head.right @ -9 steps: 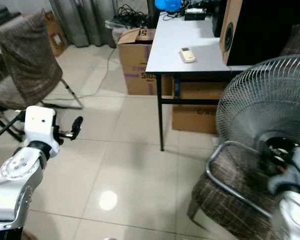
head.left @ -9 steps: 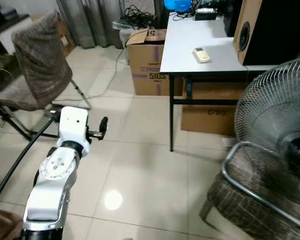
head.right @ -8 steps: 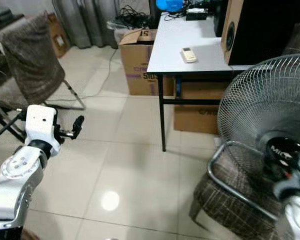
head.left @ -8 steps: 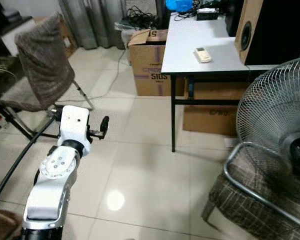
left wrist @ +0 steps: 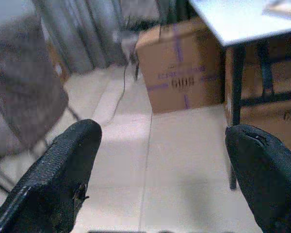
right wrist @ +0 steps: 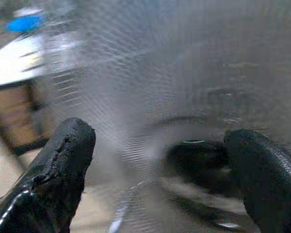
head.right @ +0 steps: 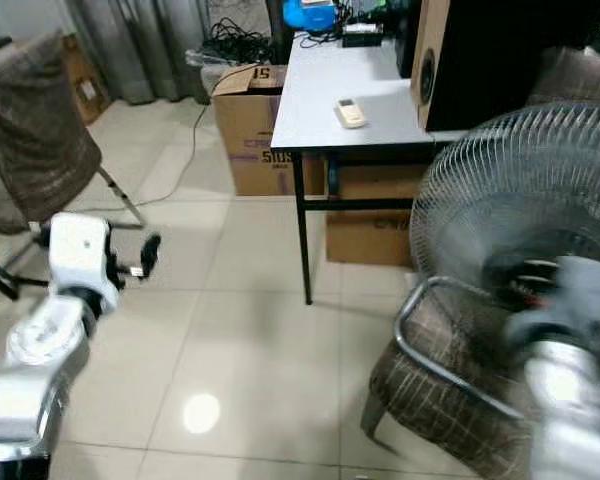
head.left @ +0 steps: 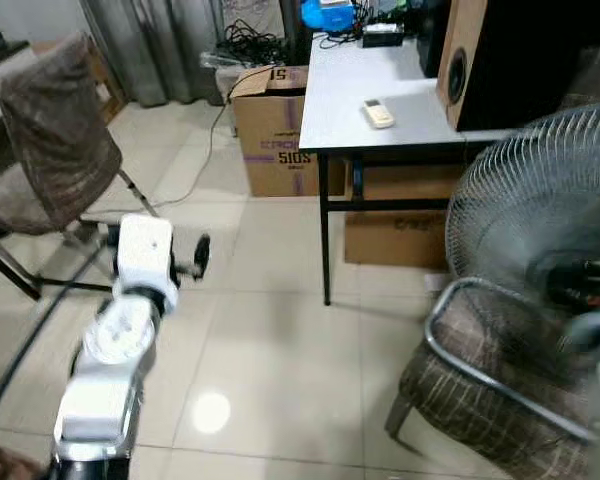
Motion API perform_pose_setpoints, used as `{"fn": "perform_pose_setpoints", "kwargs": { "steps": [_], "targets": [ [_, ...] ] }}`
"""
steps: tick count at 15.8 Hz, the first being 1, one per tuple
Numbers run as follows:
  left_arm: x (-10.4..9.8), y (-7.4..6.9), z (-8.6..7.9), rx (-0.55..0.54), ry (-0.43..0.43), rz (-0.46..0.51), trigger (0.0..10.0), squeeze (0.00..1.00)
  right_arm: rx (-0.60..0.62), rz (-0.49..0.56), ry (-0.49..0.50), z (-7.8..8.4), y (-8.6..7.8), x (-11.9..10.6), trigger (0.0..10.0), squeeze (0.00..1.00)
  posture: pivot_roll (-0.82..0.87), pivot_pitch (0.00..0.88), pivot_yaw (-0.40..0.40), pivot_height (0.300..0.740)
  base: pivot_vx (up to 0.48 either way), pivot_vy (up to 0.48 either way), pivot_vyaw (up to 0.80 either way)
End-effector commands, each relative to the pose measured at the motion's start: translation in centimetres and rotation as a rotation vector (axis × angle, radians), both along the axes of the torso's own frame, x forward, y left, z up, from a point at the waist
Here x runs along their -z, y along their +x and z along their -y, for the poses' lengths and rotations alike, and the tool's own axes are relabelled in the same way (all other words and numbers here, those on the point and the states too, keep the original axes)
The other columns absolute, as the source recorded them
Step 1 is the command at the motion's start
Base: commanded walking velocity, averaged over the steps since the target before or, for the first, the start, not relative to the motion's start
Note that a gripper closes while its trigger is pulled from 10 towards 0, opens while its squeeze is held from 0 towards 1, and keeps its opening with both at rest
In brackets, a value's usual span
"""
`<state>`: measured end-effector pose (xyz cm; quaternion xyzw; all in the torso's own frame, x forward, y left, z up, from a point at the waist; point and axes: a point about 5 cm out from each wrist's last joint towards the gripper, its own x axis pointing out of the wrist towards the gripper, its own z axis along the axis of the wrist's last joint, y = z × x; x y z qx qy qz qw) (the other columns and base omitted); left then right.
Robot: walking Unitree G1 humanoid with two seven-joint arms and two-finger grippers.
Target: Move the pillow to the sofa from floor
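Our left gripper (left wrist: 160, 184) hangs over the tiled floor (head.left: 280, 340) with its jaws spread wide and nothing between them; past the fingertips stand a cardboard box (left wrist: 179, 70) and a white table (head.left: 380, 95) carrying a remote (head.left: 379, 113), while a fabric chair (head.left: 50, 150) sits off to one side. Our right gripper (right wrist: 160, 179) is also spread and empty, its jaws facing the wire grille of a standing fan (head.left: 540, 250). We cannot make out the pillow or the sofa anywhere near either gripper
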<state>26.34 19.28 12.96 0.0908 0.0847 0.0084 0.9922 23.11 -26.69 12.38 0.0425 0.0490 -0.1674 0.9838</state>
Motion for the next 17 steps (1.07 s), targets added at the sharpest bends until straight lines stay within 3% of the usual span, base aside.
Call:
{"fn": "perform_pose_setpoints", "kwargs": {
  "steps": [1, 3, 4, 5, 6, 7, 9, 13, 15, 17],
  "targets": [
    [0.0, -0.6, -0.7, -0.047, 0.013, 0.004, 10.0, 0.0, -0.101, 0.027, 0.046, -2.9, 0.3, -0.5, 10.0, 1.0, -0.01, 0.0, 0.021, 0.74, 0.0, 0.0, 0.0],
    [0.1, -1.2, -1.4, -0.096, 0.011, 0.006, 10.0, 0.0, -0.198, -0.006, 0.047, -5.7, 0.5, 0.6, 10.0, 1.0, 0.03, 0.0, 0.001, 0.74, 0.0, 0.0, 0.0],
    [0.1, -1.7, -2.0, -0.121, 0.007, 0.012, 10.0, 0.0, -0.256, -0.038, -0.006, -7.3, 0.8, 1.3, 10.0, 1.0, 0.05, 0.0, -0.006, 0.74, 0.0, 0.0, 0.0],
    [0.0, -2.2, -2.5, -0.135, 0.03, 0.017, 10.0, 0.0, -0.276, -0.005, -0.091, -8.4, 1.4, 0.9, 10.0, 1.0, 0.07, 0.0, -0.008, 0.74, 0.0, 0.0, 0.0],
    [0.0, -2.5, -2.9, -0.144, 0.041, 0.016, 10.0, 0.0, -0.314, 0.01, -0.104, -9.1, 1.7, 0.5, 10.0, 1.0, 0.07, 0.0, -0.008, 0.74, 0.0, 0.0, 0.0],
    [0.0, -2.6, -3.0, -0.147, 0.043, 0.016, 10.0, 0.0, -0.401, 0.031, -0.031, -9.7, 1.6, 0.1, 10.0, 1.0, 0.08, 0.0, -0.012, 0.74, 0.0, 0.0, 0.0],
    [-0.2, -2.5, -2.9, -0.144, 0.051, 0.022, 10.0, 0.0, -0.474, 0.004, -0.142, -10.3, 1.7, 0.2, 10.0, 1.0, 0.1, 0.0, -0.022, 0.74, 0.0, 0.0, 0.75],
    [-0.7, -2.7, -2.1, -0.102, 0.049, 0.027, 10.0, 0.0, -0.475, 0.017, -0.109, -10.7, 1.6, 0.5, 10.0, 1.0, 0.11, 0.0, -0.015, 0.74, 0.0, 0.0, 0.8],
    [-0.5, -3.0, -2.2, -0.116, 0.059, 0.016, 10.0, 0.0, -0.449, -0.008, -0.02, -10.5, 1.7, 1.1, 10.0, 1.0, 0.13, 0.0, -0.029, 0.74, 0.0, 0.0, 0.8],
    [-0.5, -3.4, -2.2, -0.107, 0.069, 0.006, 10.0, 0.0, -0.496, 0.013, -0.072, -11.0, 1.4, 1.7, 10.0, 1.0, 0.14, 0.0, -0.037, 0.74, 0.0, 0.0, 0.8]
  ]
}}
